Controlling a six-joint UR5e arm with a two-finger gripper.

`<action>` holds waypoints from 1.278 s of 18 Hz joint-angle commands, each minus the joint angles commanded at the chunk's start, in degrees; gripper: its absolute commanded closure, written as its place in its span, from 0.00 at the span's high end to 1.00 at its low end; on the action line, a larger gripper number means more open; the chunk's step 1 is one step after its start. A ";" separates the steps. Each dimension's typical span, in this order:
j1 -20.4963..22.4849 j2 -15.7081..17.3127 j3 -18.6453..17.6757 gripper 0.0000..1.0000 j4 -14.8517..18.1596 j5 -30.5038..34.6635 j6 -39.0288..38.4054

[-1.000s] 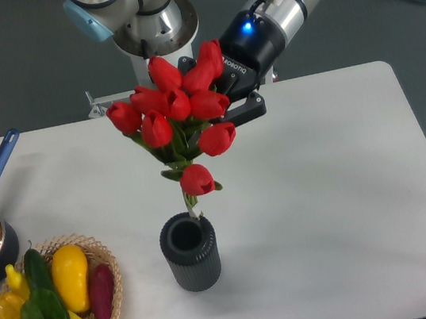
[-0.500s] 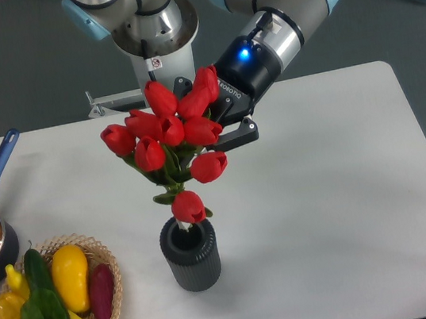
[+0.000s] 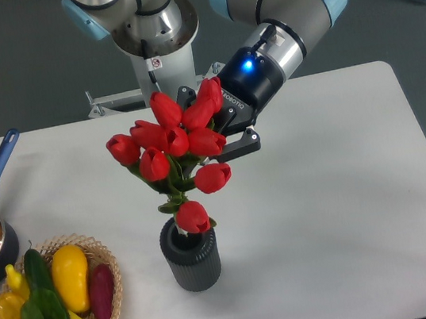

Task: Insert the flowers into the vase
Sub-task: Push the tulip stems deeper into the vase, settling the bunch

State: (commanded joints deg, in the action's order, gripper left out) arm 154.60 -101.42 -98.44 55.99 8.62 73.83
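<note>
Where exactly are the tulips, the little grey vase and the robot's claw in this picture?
flowers (image 3: 172, 140), fixed camera view, on a red bloom mid-bunch.
vase (image 3: 193, 265), fixed camera view, on its ribbed side.
gripper (image 3: 229, 131), fixed camera view, between the fingertips behind the blooms.

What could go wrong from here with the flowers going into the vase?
The flowers lean left while the gripper holds them from behind, so the stems could catch on the rim rather than slide in.

The vase is small and the bunch is much wider and top-heavy, so it may tip once released.

The lowest bloom already sits at the mouth and could get crushed or jam.
</note>
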 joint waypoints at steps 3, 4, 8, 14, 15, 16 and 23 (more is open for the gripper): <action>0.00 -1.31 -0.26 0.00 0.00 -0.97 0.09; -0.09 -1.49 -0.26 0.00 0.00 -0.97 0.09; -0.09 -2.11 -0.44 0.00 0.09 -0.97 0.09; 0.00 -3.60 -1.14 0.00 0.00 -0.88 0.35; 0.09 -3.61 -1.32 0.00 -0.09 -0.88 0.35; 0.09 -3.69 -1.32 0.00 0.00 -0.80 0.44; 0.26 -5.71 -1.41 0.00 -0.18 -0.53 2.11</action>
State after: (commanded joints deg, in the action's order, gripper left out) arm 154.86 -107.14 -99.84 55.81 8.09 75.94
